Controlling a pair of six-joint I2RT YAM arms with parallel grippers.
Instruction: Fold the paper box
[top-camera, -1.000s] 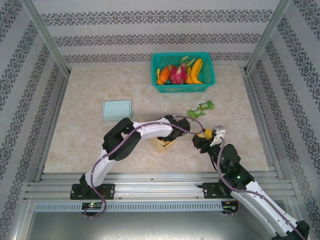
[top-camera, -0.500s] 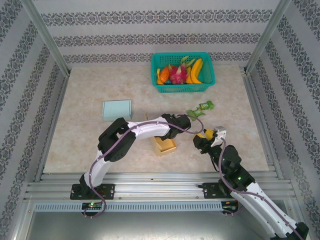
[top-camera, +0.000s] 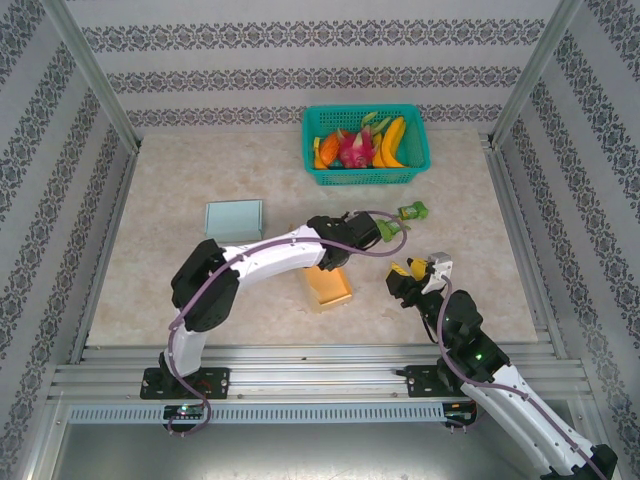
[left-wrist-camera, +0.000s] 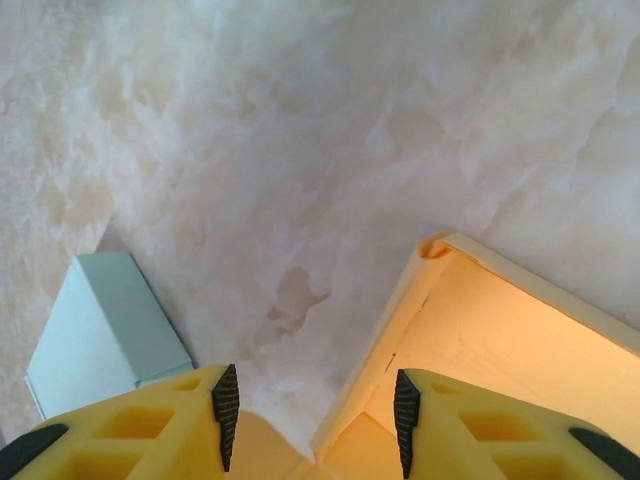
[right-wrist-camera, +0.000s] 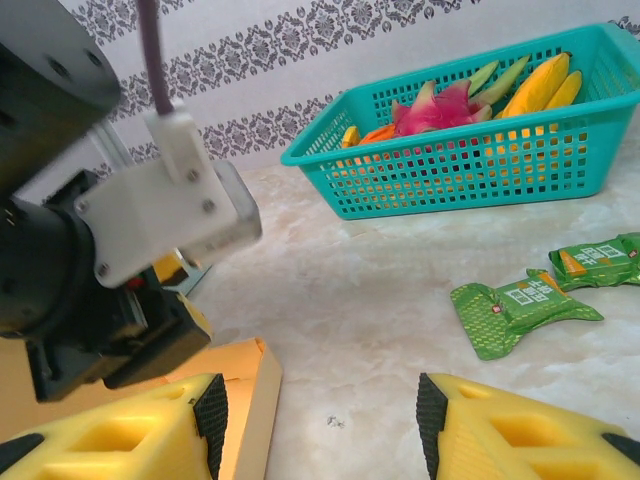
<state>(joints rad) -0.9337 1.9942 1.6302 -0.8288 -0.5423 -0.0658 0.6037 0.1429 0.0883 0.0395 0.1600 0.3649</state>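
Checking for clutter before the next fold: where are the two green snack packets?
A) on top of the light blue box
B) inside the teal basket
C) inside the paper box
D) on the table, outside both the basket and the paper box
D: both green snack packets lie on the bare table, nearer than the teal basket and beyond the paper box.

- My fingers are yellow plastic with black ribbed pads inside.
- Behind them, my arms are white shells with black joints.
- A purple cable trails along each.
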